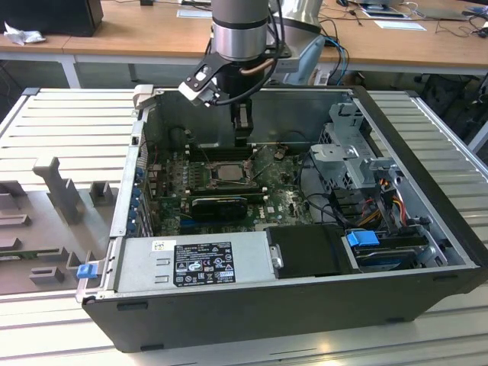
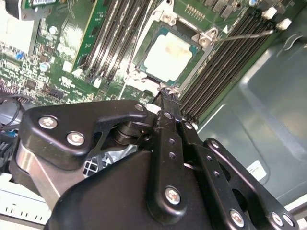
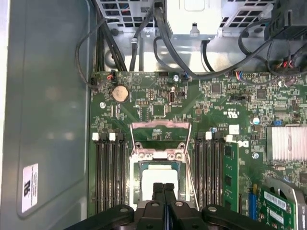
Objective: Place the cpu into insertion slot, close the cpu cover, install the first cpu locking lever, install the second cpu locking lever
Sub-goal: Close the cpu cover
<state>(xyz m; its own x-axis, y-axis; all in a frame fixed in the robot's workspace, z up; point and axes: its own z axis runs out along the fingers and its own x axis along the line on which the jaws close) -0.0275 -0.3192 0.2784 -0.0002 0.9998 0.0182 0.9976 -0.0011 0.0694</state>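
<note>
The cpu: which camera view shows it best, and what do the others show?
The second wrist view: the cpu shows its whole pale top, with nothing in front of it. In the first wrist view the shut gripper hides part of it. The exterior view shows it as a small pale square.

Matt silvery cpu (image 3: 153, 178), shiny metal-rimmed insertion slot (image 3: 134, 177).
</note>
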